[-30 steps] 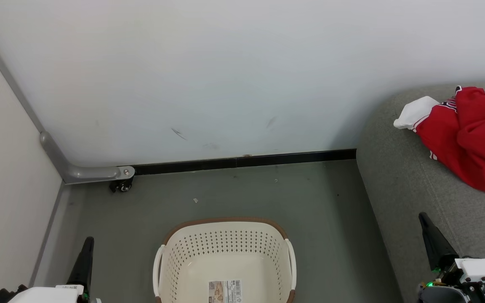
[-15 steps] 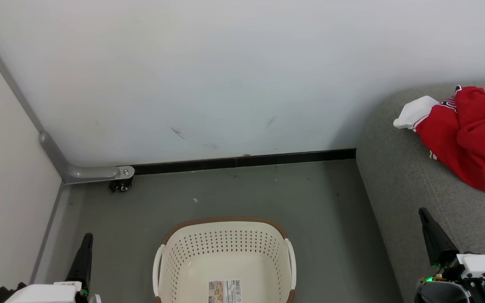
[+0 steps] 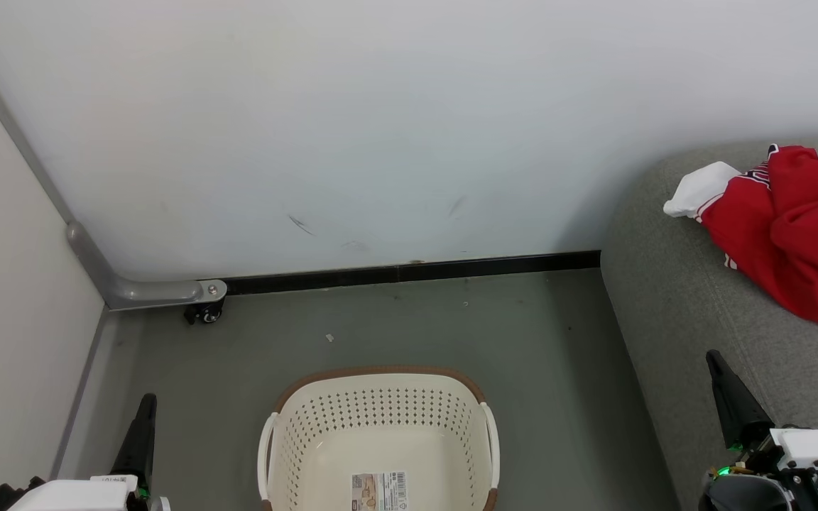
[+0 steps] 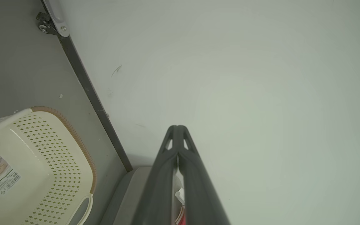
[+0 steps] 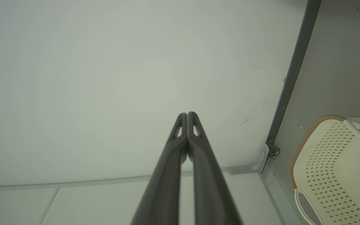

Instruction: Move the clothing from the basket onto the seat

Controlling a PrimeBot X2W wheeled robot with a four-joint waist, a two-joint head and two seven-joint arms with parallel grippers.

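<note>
Just as high as a second ago: right claw (image 3: 713,358) and left claw (image 3: 147,401) | both pressed together, empty | clothing (image 3: 785,234) lies at seat (image 3: 672,305) far edge | basket (image 3: 380,372) empty | I judge the task done: I keep arms clear, no regrasp.

Glossy cream plastic basket (image 3: 380,426) with paper label (image 3: 379,491); soft red cloth clothing (image 3: 792,227) on the matt, coarse-woven grey fabric seat (image 3: 672,298).

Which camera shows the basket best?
Head view: the basket sits centred, both handles, far wall and bottom label visible. Each wrist view catches the far side with parts of both handles, cut off at the frame edge.
</note>
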